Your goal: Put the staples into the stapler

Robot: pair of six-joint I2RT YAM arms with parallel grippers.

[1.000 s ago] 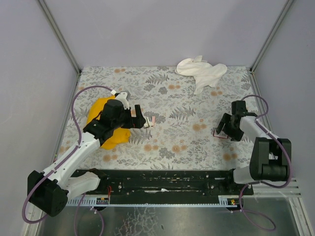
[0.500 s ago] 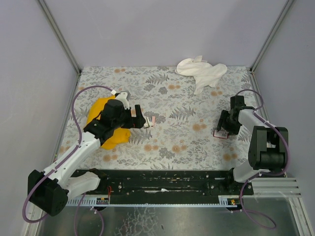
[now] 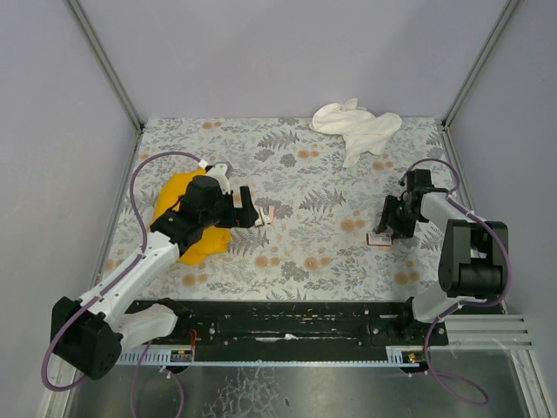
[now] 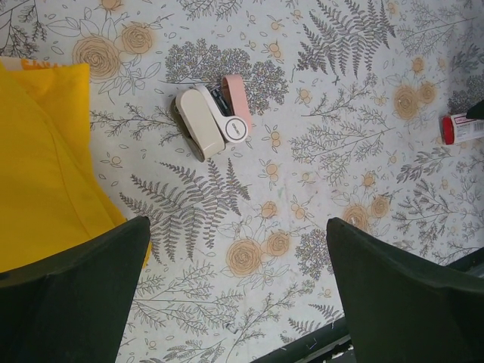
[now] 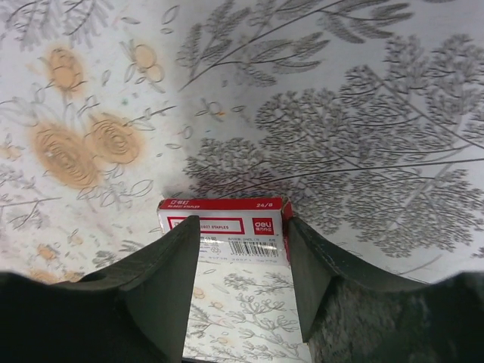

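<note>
The staples box (image 5: 223, 206) lies flat, label up, on the right side of the flowered desk (image 5: 363, 113). The right pincer (image 5: 243, 221) straddles it with one finger at a short end and the other over the label; whether the fingers already pinch it or only flank it I cannot tell. If the tray slides out lengthwise, a squeeze on the short ends could jam it or buckle the cardboard. A loose hold could let the low box skid or tip, spilling the strips.

The stapler (image 4: 236, 106) lies well apart on the left half, touching a pale block (image 4: 198, 125) and near a yellow cloth (image 4: 38, 166). The left pincer (image 4: 236, 249) hangs spread wide and empty, short of it. Small and light, the stapler may slide away from closing fingers, or they may catch the block with it
</note>
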